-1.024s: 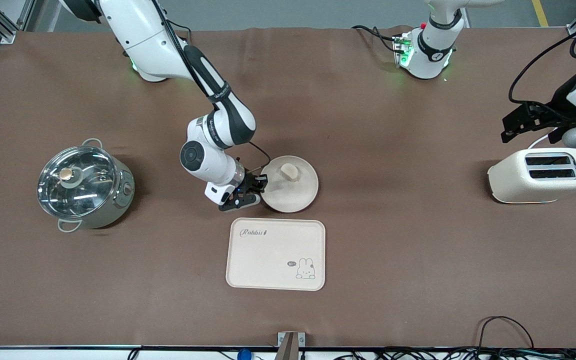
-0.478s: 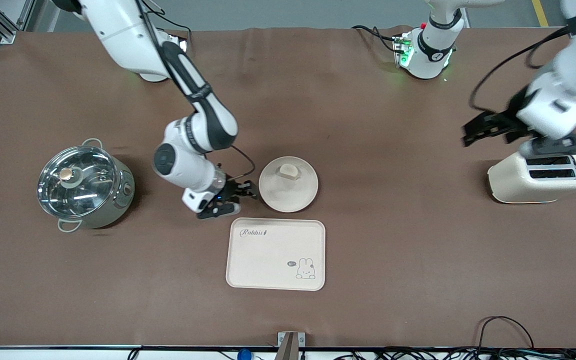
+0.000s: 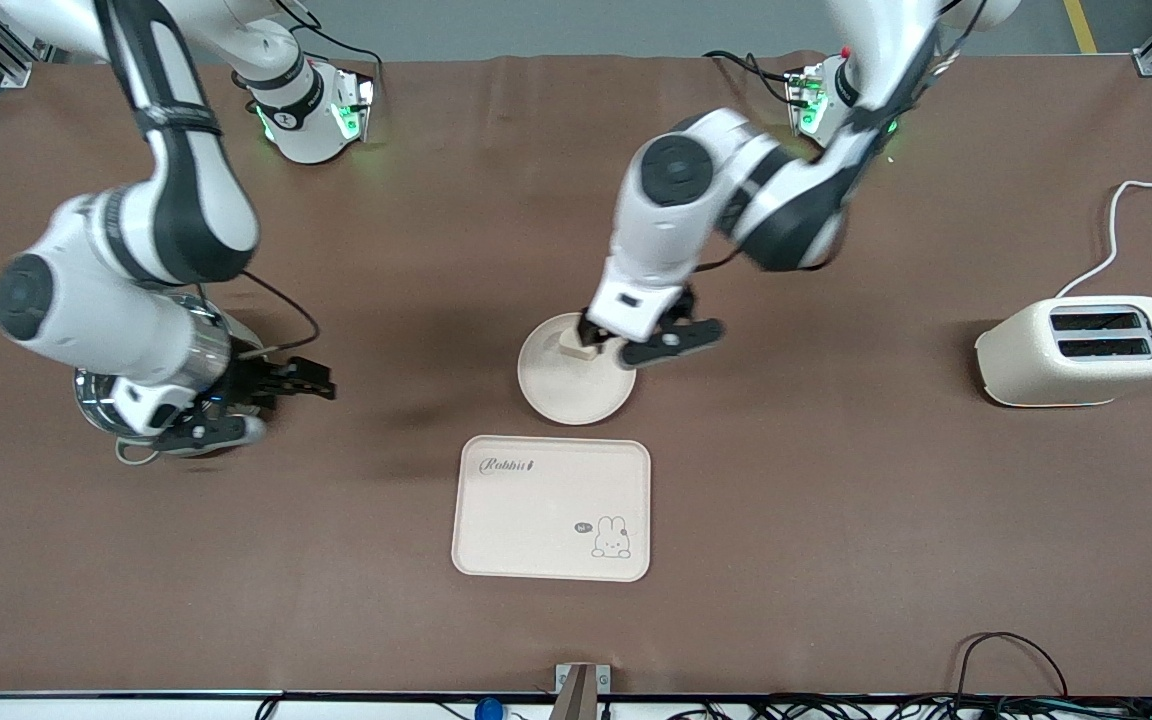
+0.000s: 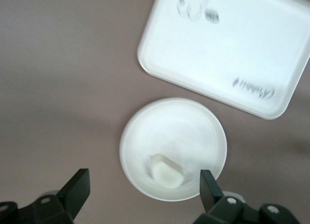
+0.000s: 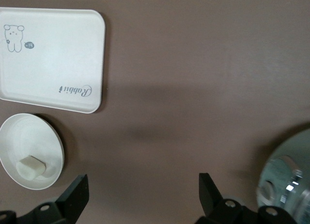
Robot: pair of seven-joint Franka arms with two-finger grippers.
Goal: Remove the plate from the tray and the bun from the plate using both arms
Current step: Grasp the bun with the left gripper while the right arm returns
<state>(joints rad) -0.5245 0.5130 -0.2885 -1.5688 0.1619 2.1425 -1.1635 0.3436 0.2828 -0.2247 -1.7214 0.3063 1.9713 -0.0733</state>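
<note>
The plate [image 3: 576,385] sits on the brown desk [image 3: 836,500] mid-table, just farther from the front camera than the rabbit tray [image 3: 551,508], a narrow strip of desk between them; the bun [image 3: 577,345] lies in the plate near its rim on the side toward the robots' bases; tray holds nothing; lidded steel pot [image 3: 101,400] stands toward the right arm's end of the desk, mostly hidden by the right arm in the front view; cream toaster [image 3: 1081,350] at the left arm's end, slots up. Left gripper [image 3: 636,340] hangs over the plate right above the bun, fingers [image 4: 80,187] spread wide and released, holding nothing; right gripper [image 3: 271,385] is up over the pot's edge, fingers [image 5: 77,190] also spread apart, empty. Left wrist view shows the bun [image 4: 166,170] whole, between the finger tips and below them, plus the plate [image 4: 193,122] and tray [image 4: 232,49]; front view has the bun partly covered by the gripper. Right wrist view catches the pot lid [image 5: 286,180] at one edge, and the plate [image 5: 19,136] with the bun [image 5: 31,167] and tray [image 5: 48,59] well apart from it.
</note>
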